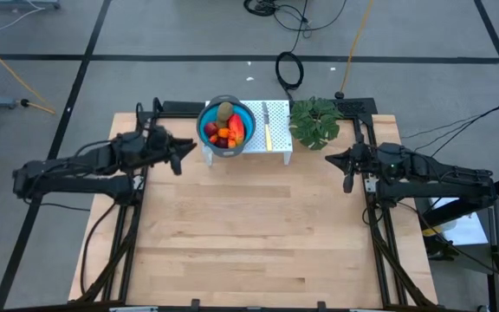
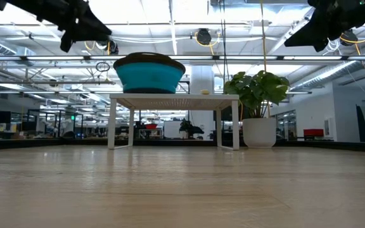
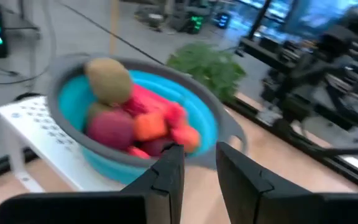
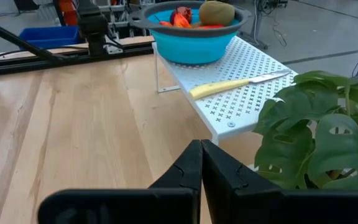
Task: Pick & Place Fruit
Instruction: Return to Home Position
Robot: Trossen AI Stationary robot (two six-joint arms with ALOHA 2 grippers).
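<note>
L gripper (image 3: 199, 154): empty, fingers a narrow gap apart. It hangs over the table's left rear, just beside the bowl.
R gripper (image 4: 201, 150): pads pressed together, holding nothing. It's up over the right edge, near the plant (image 1: 314, 121).
Fruit (image 1: 228, 132): all piled in the blue strainer bowl (image 2: 149, 76), olive-brown oval on top, red and orange pcs under it. L wrist view is blurred, so I can't count pcs for you.
Bowl: on the white perforated shelf (image 1: 281, 146) at the rear of the table (image 1: 249, 234), toward the shelf's left end.
Knife (image 4: 235, 86): flat on the shelf beside the bowl, btwn it and the plant.
Stage: placing looks done; you prob. have only the retreat to home left.
Risk 1: L fingers sit close to the bowl rim. Swing rearward while pulling back and you could clip it and shove the bowl off the shelf end.
Risk 2: R arm is by the leaves, so a wide sweep may snag them.
Tip: lift clear first, then retract.
</note>
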